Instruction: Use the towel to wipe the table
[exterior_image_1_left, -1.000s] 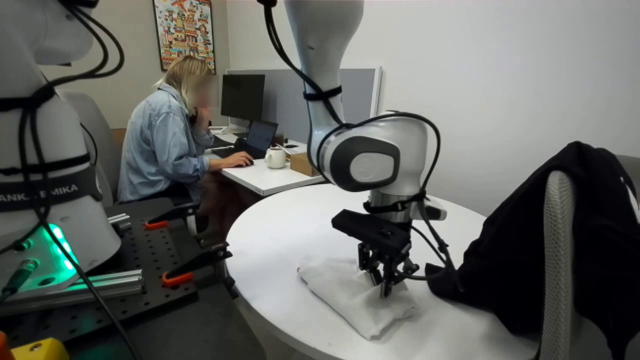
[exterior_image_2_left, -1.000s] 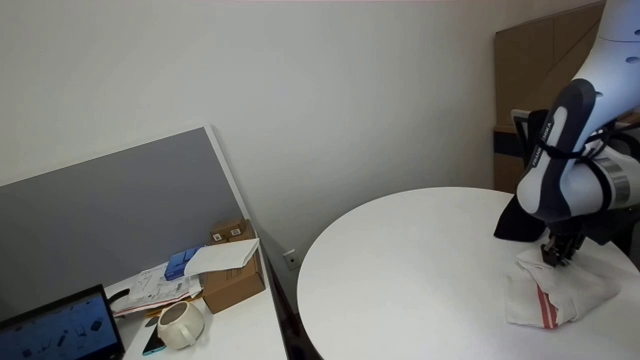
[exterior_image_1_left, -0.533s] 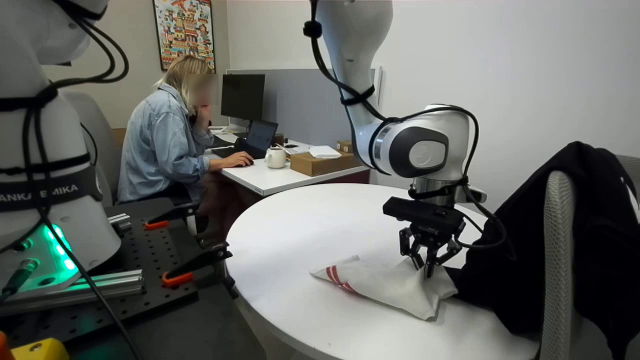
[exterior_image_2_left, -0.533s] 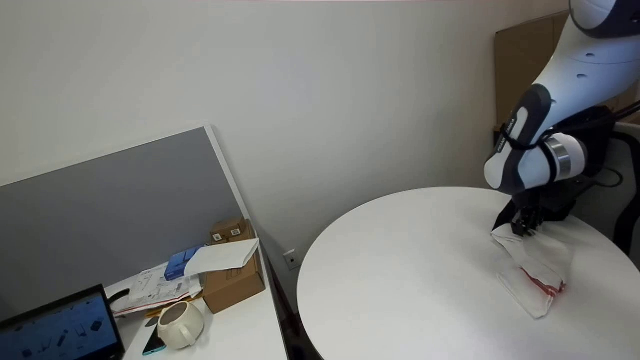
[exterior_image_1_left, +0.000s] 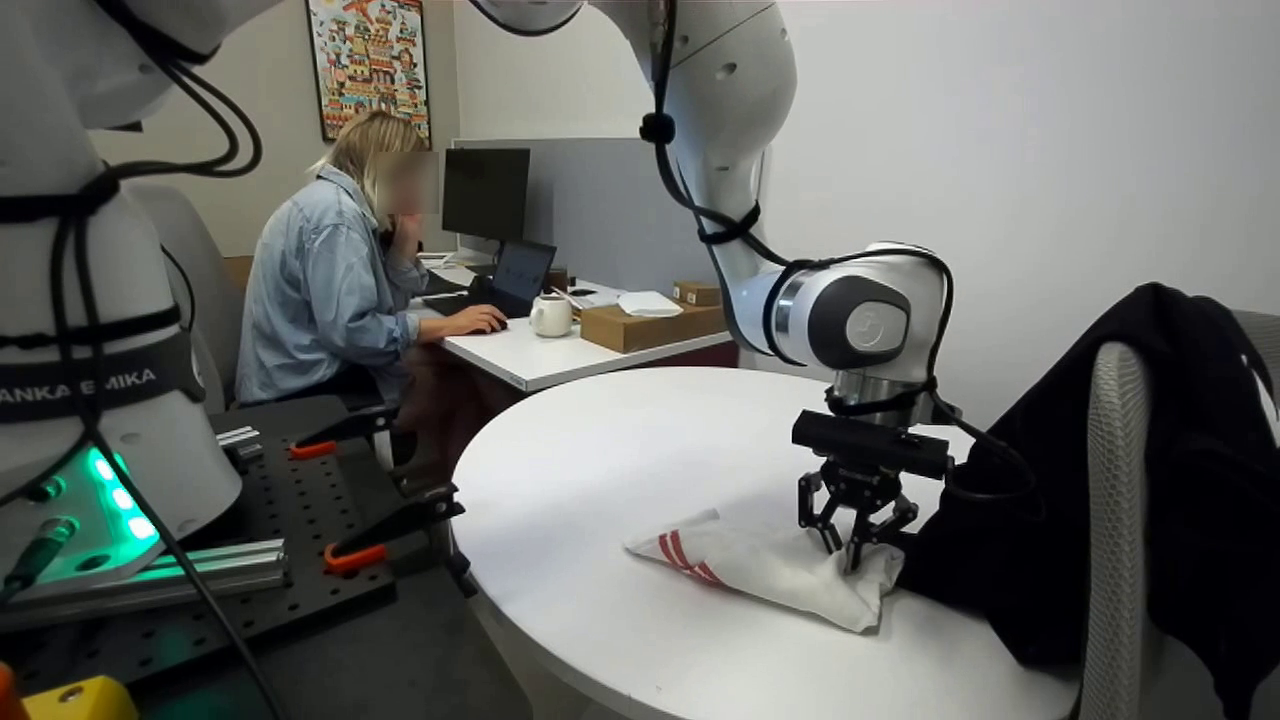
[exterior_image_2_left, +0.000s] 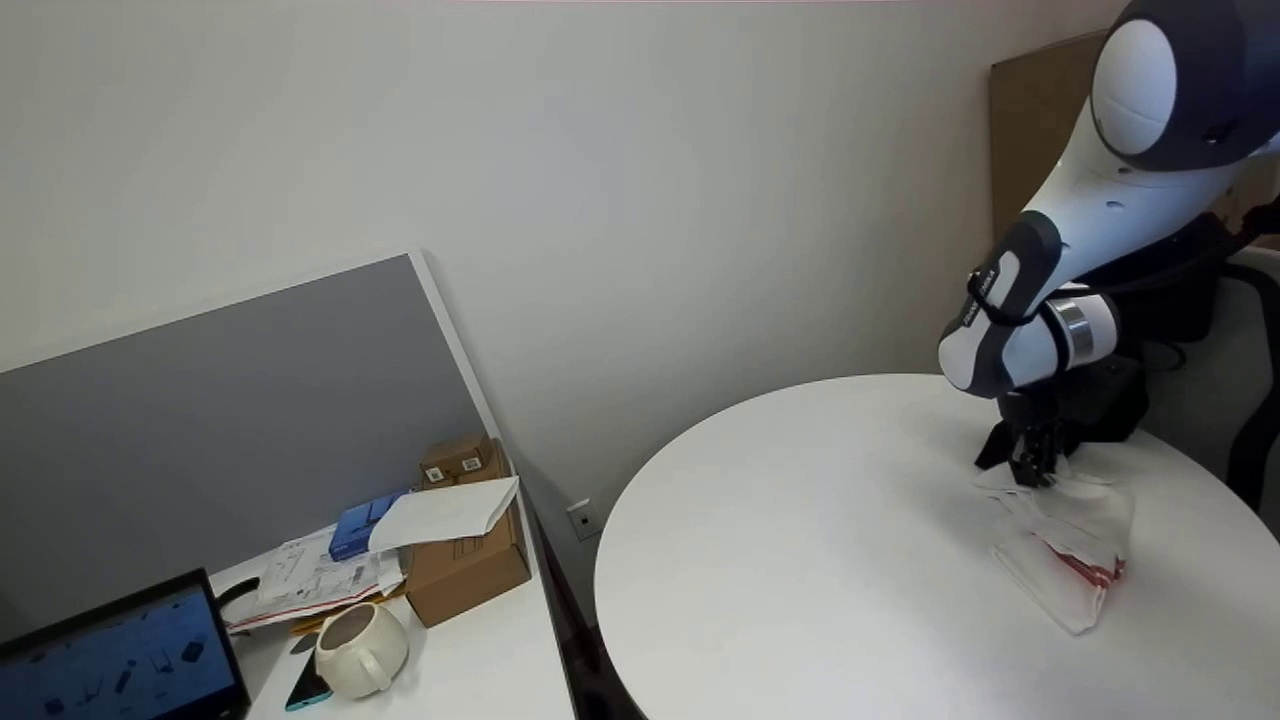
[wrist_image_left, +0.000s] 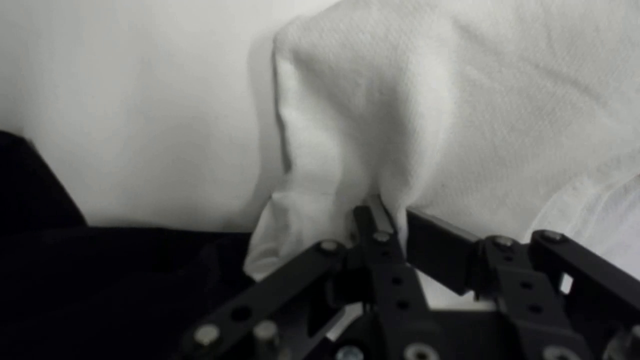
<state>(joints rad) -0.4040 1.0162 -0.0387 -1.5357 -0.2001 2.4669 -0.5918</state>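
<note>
Towel, white with red stripes, lies folded and rumpled on a round white bench. It rests between the bench's middle and the edge where a grey chair stands, its striped end pointing away from the chair. The bunched end lies near a black garment, which drapes over the chair and spreads onto the bench at that edge; whether towel and garment touch, I cannot tell.

The robot's hand points straight down over the bunched end, clamped on the towel: in the wrist view, a fold of cloth is pinched between its black fingers, and a soft ridge runs away from the grip. In both exterior views the white arm reaches over the bench and bends down to this spot.

Seen in an exterior view, the robot's base, lit green, stands just off the bench's left edge on a dark plate dotted with holes, where clamps with orange grips are fixed. Beyond the far edge is a desk, where a person with blond hair and a pale blue shirt sits at a laptop, face blurred. A monitor, a cream mug and a cardboard box also stand on the desk, and a colourful poster hangs on the wall behind.
</note>
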